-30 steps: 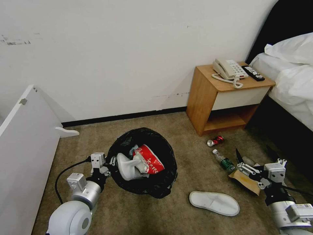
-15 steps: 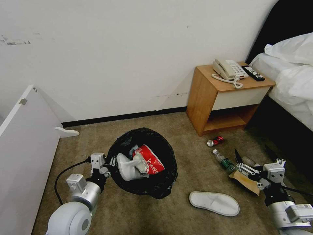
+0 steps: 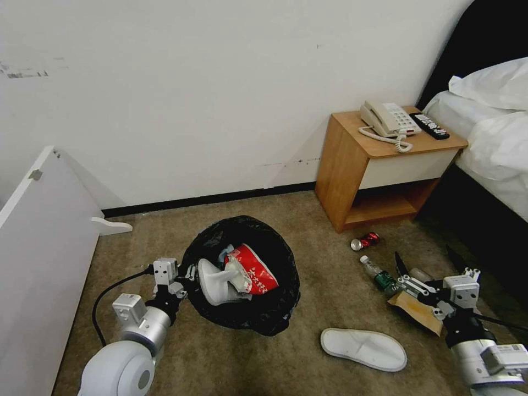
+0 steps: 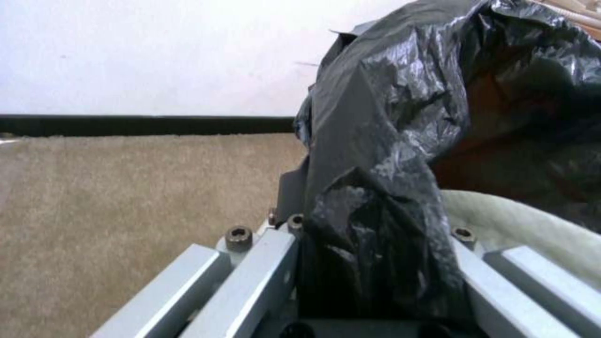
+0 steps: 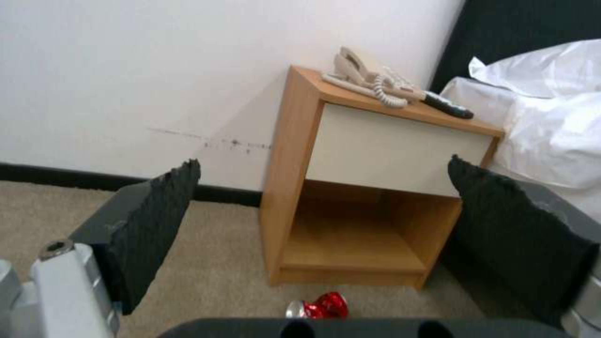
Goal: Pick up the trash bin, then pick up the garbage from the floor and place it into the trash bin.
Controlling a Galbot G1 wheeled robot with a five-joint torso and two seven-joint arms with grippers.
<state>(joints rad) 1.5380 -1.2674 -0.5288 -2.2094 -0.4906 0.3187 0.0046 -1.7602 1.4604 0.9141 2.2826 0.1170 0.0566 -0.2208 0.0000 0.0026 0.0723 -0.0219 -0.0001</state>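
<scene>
The trash bin [image 3: 258,316], lined with a glossy black bag, is at the centre of the head view above the carpet. A red-white carton [image 3: 254,270] and a white slipper [image 3: 212,281] lie in it. My left gripper [image 3: 188,273] is shut on the bin's left rim, and the left wrist view shows the black bag [image 4: 382,141] pinched in the left gripper [image 4: 369,267]. My right gripper [image 3: 426,263] stands open over a brown paper bag [image 3: 416,312], beside a green-labelled bottle [image 3: 380,275]. A red can [image 3: 364,241] and another white slipper [image 3: 363,349] lie on the floor. The right gripper [image 5: 338,216] faces the nightstand.
A wooden nightstand [image 3: 352,170] with a beige telephone [image 3: 388,118] and a black remote [image 3: 429,125] stands against the wall. The bed [image 3: 495,137] is at the right, and a white panel [image 3: 38,258] leans at the left. Open carpet lies between bin and slipper.
The whole picture has shifted slightly, so the head camera moved. Both arms hold the same pose, and the litter lies where it was.
</scene>
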